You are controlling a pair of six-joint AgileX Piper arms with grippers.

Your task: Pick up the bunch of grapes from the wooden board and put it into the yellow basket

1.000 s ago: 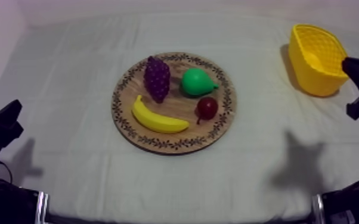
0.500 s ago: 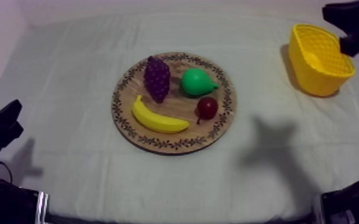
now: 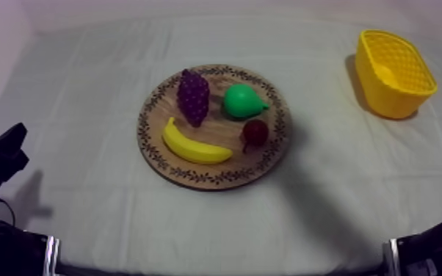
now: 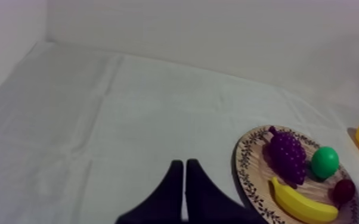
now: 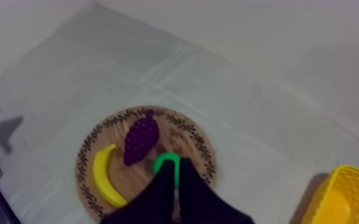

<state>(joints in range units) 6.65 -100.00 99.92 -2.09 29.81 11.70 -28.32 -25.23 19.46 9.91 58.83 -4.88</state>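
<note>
Purple, the bunch of grapes is lying untouched at eleven o'clock on the wooden board, so nothing is done yet. I am holding my right claw pressed together above the pear; my left claw is likewise pressed together. Grasping, lifting and carrying to the yellow basket at two o'clock are all remaining.

One round wooden board and one yellow basket. Four pieces of toy fruit: one bunch of grapes, one banana, one pear, one small red fruit.
</note>
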